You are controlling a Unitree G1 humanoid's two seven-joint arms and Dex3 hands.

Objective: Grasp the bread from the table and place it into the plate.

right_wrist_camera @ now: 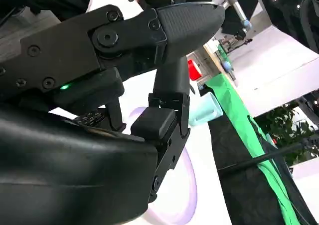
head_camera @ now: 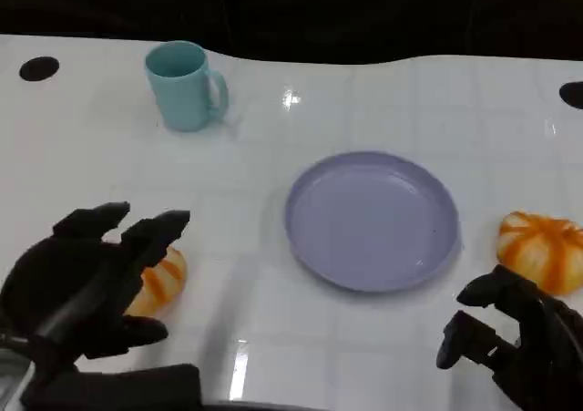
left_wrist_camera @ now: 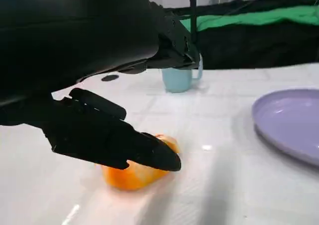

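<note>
On a glossy white table (head_camera: 364, 356), the left hand (head_camera: 91, 274) hovers with fingers spread around, not yet gripping, a bread roll (head_camera: 159, 282) at near left; the purple plate (head_camera: 372, 220) at centre lies bare, the right hand (head_camera: 515, 338) idle and mostly closed.

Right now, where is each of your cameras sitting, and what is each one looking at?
Head view: up on my head, looking down at the table, the plate, the cup, two breads, my left hand and right hand.
Left wrist view: behind my left hand, looking low across the table at one bread under the fingers.
Right wrist view: behind my right hand, turned sideways toward the plate.
Shared: all three see the plate and cup.
</note>
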